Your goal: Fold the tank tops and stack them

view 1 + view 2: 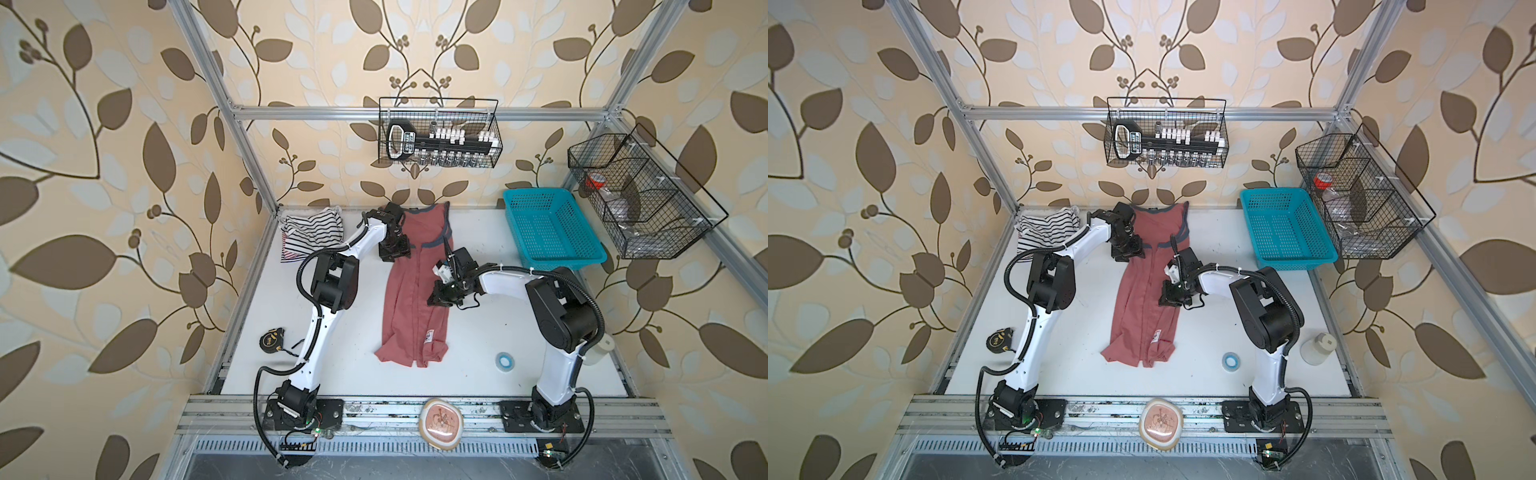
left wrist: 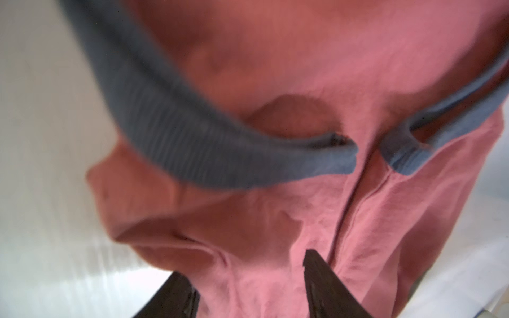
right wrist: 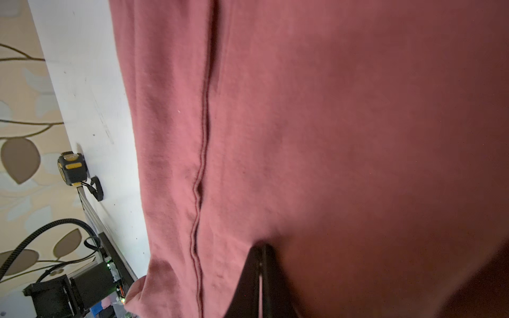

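Observation:
The dusty red tank top (image 1: 409,291) with grey-blue trim (image 2: 170,132) lies lengthwise in the middle of the white table (image 1: 498,324), folded into a long strip with a seam running down it. My left gripper (image 1: 392,253) is at its far left edge by the armhole. It stands open, and in the left wrist view the left gripper (image 2: 245,264) has red cloth between its fingers. My right gripper (image 1: 434,301) is at the top's right edge, halfway along, nearly shut over the flat cloth (image 3: 261,246), with none pinched. A black-and-white striped tank top (image 1: 316,226) lies crumpled over a red-and-white striped one (image 1: 291,253) at the far left corner.
A teal basket (image 1: 552,232) stands at the far right. A tape measure (image 1: 270,340) lies near the left edge, a blue tape roll (image 1: 505,359) at the front right, and a white bottle (image 1: 1316,349) beside the right arm. Wire baskets (image 1: 440,133) hang on the frame.

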Action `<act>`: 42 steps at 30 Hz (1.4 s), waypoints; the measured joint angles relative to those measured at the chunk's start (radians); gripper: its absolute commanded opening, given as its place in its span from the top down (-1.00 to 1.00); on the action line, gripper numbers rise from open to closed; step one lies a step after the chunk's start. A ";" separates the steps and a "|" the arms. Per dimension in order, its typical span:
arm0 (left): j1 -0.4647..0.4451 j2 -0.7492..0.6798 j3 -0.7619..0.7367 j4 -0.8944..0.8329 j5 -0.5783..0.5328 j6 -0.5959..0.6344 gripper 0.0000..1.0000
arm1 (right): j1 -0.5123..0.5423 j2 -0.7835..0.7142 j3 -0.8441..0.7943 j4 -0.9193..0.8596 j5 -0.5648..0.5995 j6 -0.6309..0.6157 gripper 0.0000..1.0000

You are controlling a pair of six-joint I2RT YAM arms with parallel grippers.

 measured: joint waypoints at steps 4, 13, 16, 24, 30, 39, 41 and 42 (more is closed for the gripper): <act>0.006 0.003 0.007 -0.002 0.013 0.006 -0.25 | -0.006 0.014 0.029 -0.002 0.000 0.006 0.59; 0.006 -0.179 -0.217 0.048 0.019 -0.002 -0.35 | -0.010 -0.194 -0.007 -0.058 0.072 -0.040 0.13; 0.006 -0.329 -0.306 0.058 0.007 -0.001 -0.33 | -0.011 -0.389 -0.048 -0.084 0.106 -0.068 0.09; 0.006 -0.924 -0.697 0.079 -0.027 0.039 0.05 | 0.043 -0.759 -0.252 -0.220 0.177 -0.149 0.36; -0.006 -1.104 -1.086 0.048 -0.025 0.031 0.13 | 0.151 -0.795 -0.452 -0.276 0.198 -0.144 0.21; -0.049 -1.102 -1.351 0.073 -0.006 -0.011 -0.01 | 0.232 -0.697 -0.510 -0.154 0.217 -0.146 0.06; -0.055 -1.102 -1.364 0.082 0.002 -0.017 -0.02 | 0.237 -0.660 -0.510 -0.120 0.217 -0.155 0.05; -0.058 -1.102 -1.371 0.090 0.004 -0.019 -0.02 | 0.238 -0.641 -0.510 -0.104 0.217 -0.160 0.04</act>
